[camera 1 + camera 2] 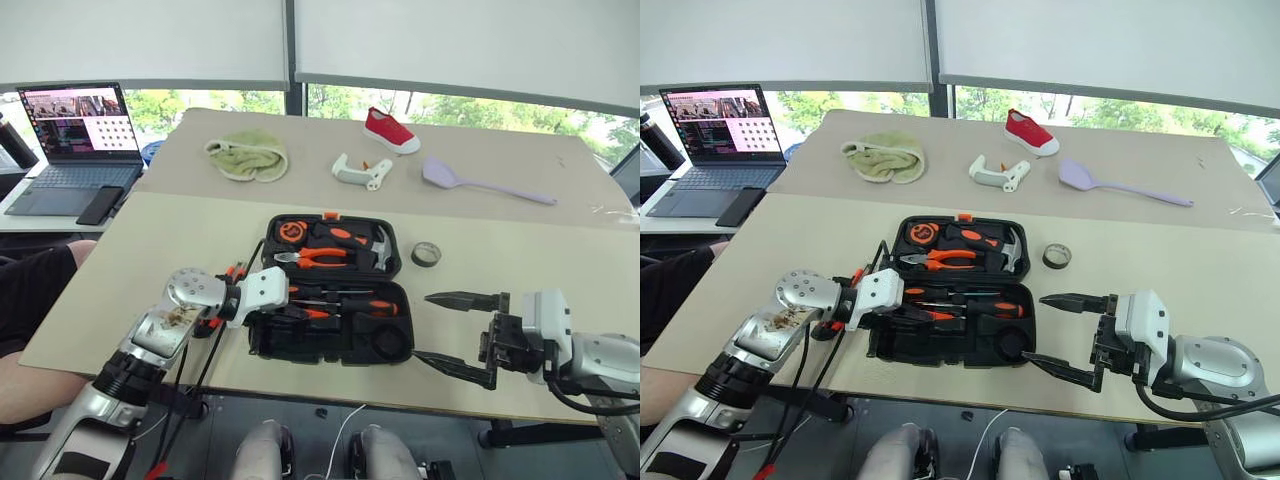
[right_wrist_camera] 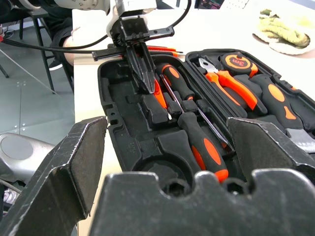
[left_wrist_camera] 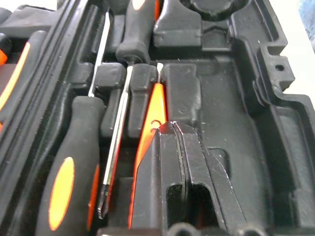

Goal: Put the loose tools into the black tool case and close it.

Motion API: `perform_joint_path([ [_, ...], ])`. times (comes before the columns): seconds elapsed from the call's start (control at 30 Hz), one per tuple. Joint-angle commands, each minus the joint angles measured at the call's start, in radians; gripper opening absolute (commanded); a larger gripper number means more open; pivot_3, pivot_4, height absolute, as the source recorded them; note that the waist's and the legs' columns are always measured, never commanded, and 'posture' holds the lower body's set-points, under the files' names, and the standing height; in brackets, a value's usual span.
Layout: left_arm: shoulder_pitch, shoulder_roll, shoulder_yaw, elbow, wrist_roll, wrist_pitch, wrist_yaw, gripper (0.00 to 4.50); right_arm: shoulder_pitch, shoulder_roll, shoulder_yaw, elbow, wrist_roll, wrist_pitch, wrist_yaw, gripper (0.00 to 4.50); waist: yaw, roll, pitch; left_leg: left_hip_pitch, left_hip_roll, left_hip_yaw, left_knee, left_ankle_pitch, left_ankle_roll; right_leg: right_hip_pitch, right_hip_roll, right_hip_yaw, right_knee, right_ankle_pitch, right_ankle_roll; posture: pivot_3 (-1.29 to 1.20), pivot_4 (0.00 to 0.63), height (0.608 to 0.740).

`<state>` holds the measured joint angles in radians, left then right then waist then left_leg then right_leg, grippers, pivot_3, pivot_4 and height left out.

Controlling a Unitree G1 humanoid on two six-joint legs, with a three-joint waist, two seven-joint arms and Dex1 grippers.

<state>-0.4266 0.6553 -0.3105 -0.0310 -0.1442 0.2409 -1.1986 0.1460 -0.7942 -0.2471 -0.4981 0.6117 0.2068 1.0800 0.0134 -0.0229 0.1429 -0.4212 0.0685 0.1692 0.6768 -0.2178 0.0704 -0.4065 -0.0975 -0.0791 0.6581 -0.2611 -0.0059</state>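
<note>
The left gripper (image 2: 142,73) sits down inside the near half of the open black tool case (image 1: 330,345), its closed fingers pressed against the slim all-orange utility knife (image 3: 147,142); the two orange-and-black-handled screwdrivers (image 2: 197,132) crowd the recesses just beside it, while the moulded bay on its other side lies bare. The right gripper (image 1: 452,332) hangs with jaws wide, just off the case's right end, with bare table (image 1: 520,250) beyond it. The small black tape roll (image 1: 426,254) lies ahead of it, near the case's far half.
</note>
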Motion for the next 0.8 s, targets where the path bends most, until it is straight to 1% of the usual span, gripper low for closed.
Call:
perform_joint_path([
  [0.03, 0.021, -0.013, 0.038, 0.011, -0.002, 0.019, 0.055, 0.03, -0.02, 0.005, -0.019, 0.003, 0.01, -0.012, -0.002, 4.5, 0.002, 0.0, 0.0, 0.0, 0.0, 0.0, 0.0, 0.0, 0.0, 0.0, 0.0, 0.0, 0.0, 0.0, 0.0, 0.0, 0.15, 0.736],
  [0.07, 0.021, -0.017, 0.075, 0.008, -0.036, 0.009, 0.058, 0.03, -0.021, 0.008, -0.021, 0.009, 0.009, -0.016, 0.0, 4.5, 0.002, 0.0, 0.0, 0.0, 0.0, -0.001, 0.0, 0.0, 0.0, 0.001, 0.0, 0.0, -0.001, 0.0, 0.0, 0.0, 0.15, 0.736],
  [0.13, 0.042, -0.021, 0.193, -0.021, -0.159, 0.034, 0.051, 0.03, -0.015, 0.023, -0.036, 0.026, 0.019, -0.032, 0.006, 4.5, 0.0, 0.0, 0.0, -0.001, 0.0, -0.001, 0.0, 0.0, 0.0, 0.0, -0.001, 0.0, -0.001, 0.0, 0.0, 0.0, 0.15, 0.736],
  [0.17, 0.067, -0.007, 0.26, -0.038, -0.21, 0.044, 0.05, 0.03, -0.007, 0.03, -0.045, 0.039, 0.02, -0.046, 0.016, 4.5, -0.001, 0.0, 0.0, -0.001, 0.0, -0.001, 0.0, 0.0, 0.0, 0.0, -0.001, 0.0, -0.001, 0.0, 0.0, 0.0, 0.15, 0.736],
  [0.23, 0.127, 0.025, 0.37, -0.066, -0.288, 0.032, 0.025, 0.54, 0.012, 0.042, -0.061, 0.065, 0.018, -0.076, 0.04, 4.5, -0.006, -0.001, 0.001, -0.002, 0.002, -0.001, 0.0, 0.0, 0.0, -0.001, 0.0, 0.0, 0.0, 0.0, -0.001, 0.0, 0.15, 0.736],
  [0.27, 0.167, 0.05, 0.419, -0.078, -0.311, 0.035, 0.015, 0.71, 0.023, 0.047, -0.067, 0.082, 0.011, -0.096, 0.055, 4.5, -0.009, -0.001, 0.001, -0.002, 0.002, -0.001, 0.0, 0.0, 0.0, -0.001, 0.0, 0.001, 0.0, 0.0, -0.001, 0.0, 0.15, 0.736],
  [0.3, 0.207, 0.072, 0.469, -0.083, -0.33, 0.043, 0.01, 1.06, 0.031, 0.051, -0.072, 0.101, 0.003, -0.116, 0.068, 4.5, -0.012, -0.001, 0.001, -0.002, 0.002, -0.001, -0.001, 0.0, 0.0, -0.002, 0.0, 0.001, 0.0, 0.0, -0.001, 0.0, 0.15, 0.736],
  [0.33, 0.256, 0.095, 0.524, -0.079, -0.339, 0.041, 0.012, 1.55, 0.04, 0.052, -0.074, 0.123, -0.005, -0.131, 0.081, 4.5, -0.014, 0.0, 0.0, -0.001, 0.002, -0.001, -0.001, 0.0, -0.001, -0.001, -0.001, 0.001, 0.0, 0.0, -0.001, 0.0, 0.15, 0.736],
  [0.37, 0.302, 0.117, 0.565, -0.072, -0.337, 0.032, 0.014, 1.81, 0.046, 0.052, -0.073, 0.142, -0.012, -0.144, 0.092, 4.5, -0.016, 0.0, 0.0, 0.0, 0.001, -0.001, -0.002, 0.0, -0.001, 0.0, -0.001, 0.001, -0.001, -0.001, -0.001, 0.0, 0.15, 0.736],
  [0.4, 0.344, 0.126, 0.599, -0.069, -0.334, 0.0, 0.009, 2.2, 0.047, 0.056, -0.071, 0.157, -0.014, -0.151, 0.098, 4.5, -0.016, 0.0, 0.001, 0.0, 0.001, -0.001, -0.002, 0.0, -0.001, 0.0, -0.001, 0.0, -0.001, -0.001, -0.001, 0.0, 0.15, 0.736],
  [0.43, 0.377, 0.132, 0.622, -0.07, -0.332, -0.027, 0.004, 2.51, 0.047, 0.057, -0.066, 0.169, -0.017, -0.156, 0.103, 4.5, -0.016, 0.0, 0.001, 0.0, 0.001, -0.001, -0.002, -0.001, -0.001, 0.0, -0.001, 0.0, -0.001, -0.001, -0.001, 0.0, 0.15, 0.736],
  [0.47, 0.4, 0.134, 0.636, -0.087, -0.335, -0.037, 0.005, 2.94, 0.045, 0.058, -0.06, 0.178, -0.02, -0.163, 0.108, 4.5, -0.015, 0.0, 0.001, 0.0, 0.001, -0.001, -0.002, -0.001, -0.001, 0.0, -0.002, 0.0, -0.001, -0.001, -0.001, 0.0, 0.15, 0.736],
  [0.53, 0.44, 0.129, 0.646, -0.13, -0.342, -0.06, 0.007, 3.65, 0.035, 0.066, -0.044, 0.189, -0.025, -0.17, 0.11, 4.5, -0.006, 0.001, 0.001, 0.0, 0.0, -0.001, -0.002, -0.005, -0.008, -0.001, -0.006, -0.001, -0.002, -0.001, 0.0, 0.0, 0.15, 0.736],
  [0.57, 0.452, 0.128, 0.644, -0.145, -0.346, -0.064, 0.006, 3.65, 0.029, 0.069, -0.037, 0.192, -0.027, -0.172, 0.109, 4.5, -0.001, 0.001, 0.001, 0.0, 0.0, -0.002, -0.002, -0.005, -0.009, -0.005, -0.01, -0.001, -0.003, -0.001, -0.001, 0.0, 0.15, 0.736],
  [0.63, 0.459, 0.129, 0.621, -0.169, -0.339, -0.081, -0.001, 3.65, 0.019, 0.074, -0.028, 0.197, -0.029, -0.172, 0.109, 4.5, 0.003, 0.001, 0.001, -0.001, 0.0, -0.002, -0.002, -0.007, -0.009, -0.005, -0.012, -0.001, -0.004, -0.004, -0.005, 0.0, 0.15, 0.736],
  [0.73, 0.411, 0.116, 0.549, -0.193, -0.326, -0.076, 0.011, 3.65, 0.006, 0.077, -0.022, 0.204, -0.032, -0.173, 0.109, 4.5, 0.005, 0.001, 0.001, -0.001, -0.001, -0.001, -0.002, -0.007, -0.009, -0.004, -0.014, -0.001, -0.004, -0.004, -0.005, 0.0, 0.15, 0.736],
  [0.8, 0.323, 0.085, 0.45, -0.182, -0.286, -0.076, 0.024, 3.14, -0.004, 0.077, -0.016, 0.205, -0.034, -0.171, 0.106, 4.5, 0.007, 0.001, 0.001, -0.001, -0.002, -0.001, -0.002, -0.007, -0.008, -0.003, -0.013, -0.002, -0.004, -0.001, -0.001, 0.0, 0.15, 0.736],
])
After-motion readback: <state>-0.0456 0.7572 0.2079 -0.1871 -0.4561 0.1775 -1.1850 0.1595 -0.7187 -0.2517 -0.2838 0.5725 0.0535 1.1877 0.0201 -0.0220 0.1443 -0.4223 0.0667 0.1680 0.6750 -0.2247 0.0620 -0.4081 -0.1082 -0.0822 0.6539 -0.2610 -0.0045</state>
